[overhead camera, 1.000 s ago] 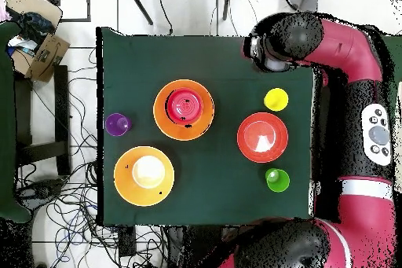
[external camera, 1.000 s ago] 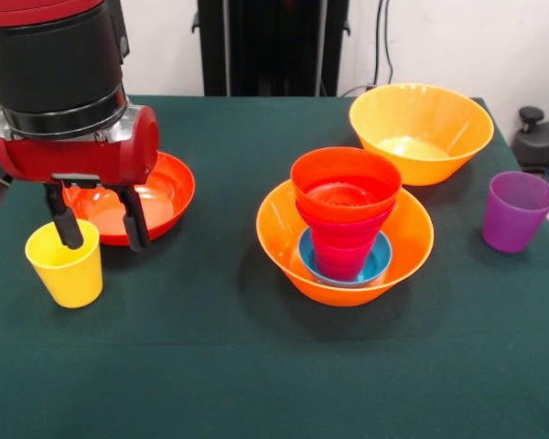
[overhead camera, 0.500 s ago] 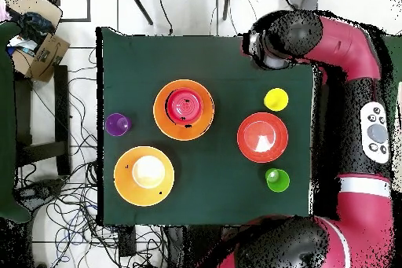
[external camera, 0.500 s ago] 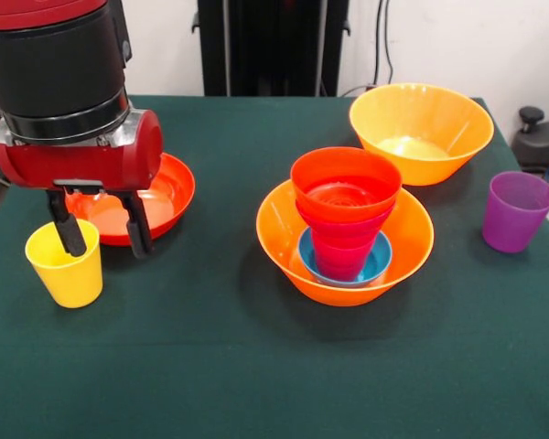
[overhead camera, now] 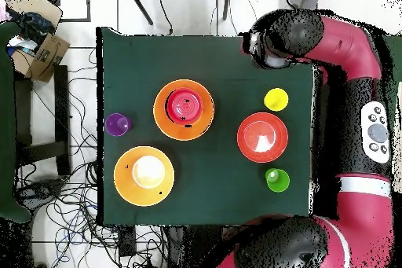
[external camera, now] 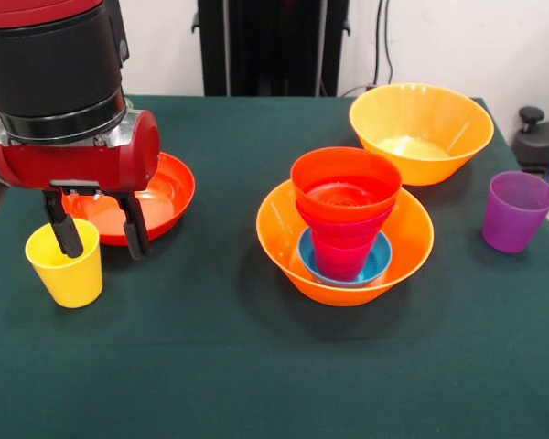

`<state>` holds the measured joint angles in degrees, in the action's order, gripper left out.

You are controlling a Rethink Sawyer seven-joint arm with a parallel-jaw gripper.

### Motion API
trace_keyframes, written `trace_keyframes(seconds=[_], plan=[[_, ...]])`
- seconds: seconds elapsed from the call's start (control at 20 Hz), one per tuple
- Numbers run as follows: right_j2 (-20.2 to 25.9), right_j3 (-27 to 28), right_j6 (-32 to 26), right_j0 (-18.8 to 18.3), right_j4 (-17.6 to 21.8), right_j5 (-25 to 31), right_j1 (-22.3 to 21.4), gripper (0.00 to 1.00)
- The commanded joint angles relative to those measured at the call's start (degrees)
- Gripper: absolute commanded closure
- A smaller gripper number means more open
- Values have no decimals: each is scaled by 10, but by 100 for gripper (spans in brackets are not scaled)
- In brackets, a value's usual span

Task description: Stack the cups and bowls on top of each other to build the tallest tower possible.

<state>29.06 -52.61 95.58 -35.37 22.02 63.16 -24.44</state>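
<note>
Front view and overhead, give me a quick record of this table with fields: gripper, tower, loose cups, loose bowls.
gripper: open, both fingers clear of the yellow cup
tower: orange bowl holding a blue bowl, pink pieces, red-orange bowl on top
loose cups: yellow, purple cup, green cup
loose bowls: second orange bowl, shallow red bowl

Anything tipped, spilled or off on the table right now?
Nothing stands out. The tower sits upright in its orange bowl, the loose cups and bowls stand upright, and the open tool hovers clear of the yellow cup.
</note>
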Motion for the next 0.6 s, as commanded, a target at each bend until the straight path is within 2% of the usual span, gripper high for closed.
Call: trace_keyframes(seconds=[0.05,0.6], plan=[[9,8,-187,15,54,48,11,0],[-2,-20,-173,17,53,68,-13,0]])
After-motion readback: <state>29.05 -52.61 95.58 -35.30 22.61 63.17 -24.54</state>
